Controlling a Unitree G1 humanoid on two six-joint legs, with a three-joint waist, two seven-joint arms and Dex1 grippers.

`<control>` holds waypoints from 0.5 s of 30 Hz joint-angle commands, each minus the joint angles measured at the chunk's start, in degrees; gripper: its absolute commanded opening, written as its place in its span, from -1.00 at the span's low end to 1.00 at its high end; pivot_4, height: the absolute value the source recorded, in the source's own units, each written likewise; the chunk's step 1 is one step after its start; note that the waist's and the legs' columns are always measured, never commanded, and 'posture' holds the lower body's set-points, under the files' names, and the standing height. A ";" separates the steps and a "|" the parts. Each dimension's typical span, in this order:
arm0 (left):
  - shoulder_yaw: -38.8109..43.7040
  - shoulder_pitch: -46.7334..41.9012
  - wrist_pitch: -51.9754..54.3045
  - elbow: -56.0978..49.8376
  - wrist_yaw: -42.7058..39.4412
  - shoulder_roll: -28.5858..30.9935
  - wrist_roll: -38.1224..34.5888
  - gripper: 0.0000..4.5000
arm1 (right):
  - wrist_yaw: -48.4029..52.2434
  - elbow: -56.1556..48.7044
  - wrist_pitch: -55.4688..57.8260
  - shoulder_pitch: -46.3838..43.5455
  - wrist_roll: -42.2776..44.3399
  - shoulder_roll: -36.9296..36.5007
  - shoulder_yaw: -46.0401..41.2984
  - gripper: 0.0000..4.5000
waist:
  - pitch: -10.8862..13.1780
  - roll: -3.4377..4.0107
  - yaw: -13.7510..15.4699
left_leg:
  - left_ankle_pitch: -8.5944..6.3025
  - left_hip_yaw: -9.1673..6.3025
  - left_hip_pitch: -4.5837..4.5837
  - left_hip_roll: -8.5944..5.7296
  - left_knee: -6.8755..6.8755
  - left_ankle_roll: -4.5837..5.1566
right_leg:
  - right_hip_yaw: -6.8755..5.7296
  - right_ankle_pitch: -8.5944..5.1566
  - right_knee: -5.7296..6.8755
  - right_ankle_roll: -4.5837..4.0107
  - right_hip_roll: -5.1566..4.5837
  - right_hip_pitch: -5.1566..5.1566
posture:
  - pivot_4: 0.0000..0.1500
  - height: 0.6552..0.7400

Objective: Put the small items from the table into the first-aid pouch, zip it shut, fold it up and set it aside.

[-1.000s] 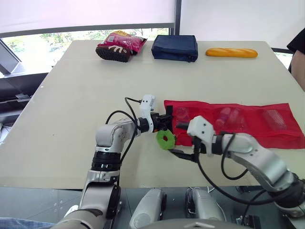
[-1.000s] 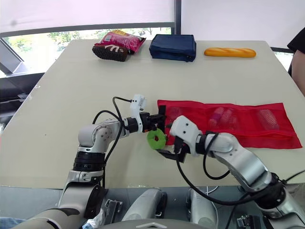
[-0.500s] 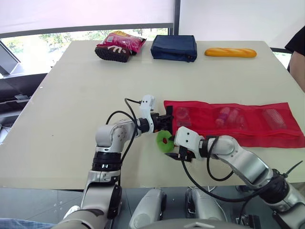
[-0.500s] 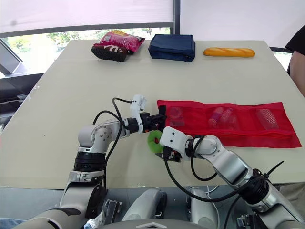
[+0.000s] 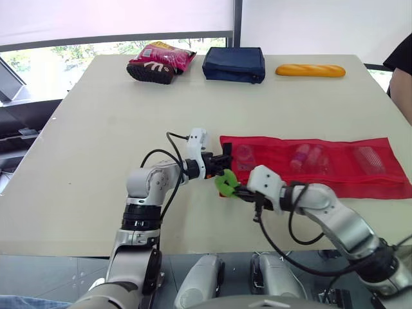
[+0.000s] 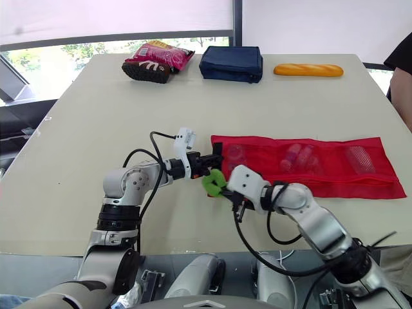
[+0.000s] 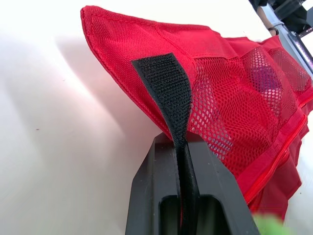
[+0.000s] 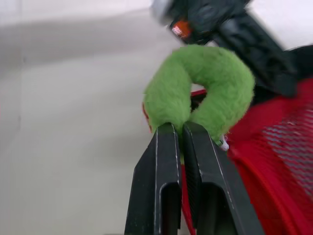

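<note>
Looks down over a pale beige table (image 5: 96,129), with a bright window (image 5: 84,50) and a white blind beyond its far edge. Along that far edge, left to right: a red and pink snack bag (image 5: 161,61), a navy zipped case (image 5: 234,64), a yellow bread loaf (image 5: 310,71). At the far right, part of a person's arm (image 5: 402,71).

Nearer in, on the right half of the table: a red mesh first-aid pouch (image 5: 335,168), lying unfolded lengthwise, with small items (image 5: 302,156) blurred behind the mesh of its pockets. Left jaws clenched at the pouch's left end. Right jaws clenched on a fuzzy green ring (image 5: 225,183), held at the near corner of that same left end.

Closer detail from the left wrist: a black hook-and-loop strap (image 7: 168,93) pinched between the left jaws, with the pouch's red end tenting up behind it. From the right wrist: the ring gripped by one side, standing up above the right jaws, right against the red fabric; cannot tell whether touching.
</note>
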 commanded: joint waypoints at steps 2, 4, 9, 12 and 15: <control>-0.43 -0.31 -2.89 -0.24 -2.17 2.12 0.54 -1.00 | -0.90 -4.34 1.48 5.13 4.65 -1.81 -10.52 -0.95 | 0.00 0.00 -0.14 | 0.00 -0.01 0.00 0.00 -0.02 0.00 | 0.00 0.00 0.00 0.00 0.00 -0.01 | 1.00 0.99; -0.98 -0.09 -3.53 -0.10 -3.23 3.03 0.67 -1.00 | -1.54 -4.66 1.63 7.23 5.28 -2.55 -13.45 -0.95 | 0.00 0.01 -0.37 | 0.00 0.00 0.00 0.00 -0.03 0.00 | 0.01 0.00 0.00 0.00 0.00 -0.01 | 1.00 0.99; -3.72 0.98 -6.52 -0.11 -6.96 6.24 2.19 -1.00 | -4.99 -4.91 2.06 11.53 8.00 -1.39 -22.12 -0.95 | -0.01 0.02 -0.63 | 0.02 0.01 0.01 0.01 -0.13 -0.03 | 0.03 -0.01 0.02 -0.01 0.00 -0.05 | 1.00 0.99; -4.77 1.39 -8.35 0.14 -9.05 8.07 2.96 -1.00 | -6.76 -5.36 2.49 13.95 10.08 -0.71 -27.75 -0.95 | -0.01 0.02 -0.59 | 0.02 0.02 0.01 0.01 -0.14 -0.03 | 0.05 0.00 0.02 -0.01 0.00 -0.07 | 1.00 0.99; -5.06 1.70 -9.70 0.84 -10.78 9.76 3.56 -1.00 | -7.51 -5.12 2.16 16.72 11.16 -1.29 -33.01 -0.95 | -0.01 0.03 -0.55 | 0.02 0.02 0.01 0.01 -0.17 -0.03 | 0.05 -0.01 0.02 -0.01 0.00 -0.07 | 1.00 0.99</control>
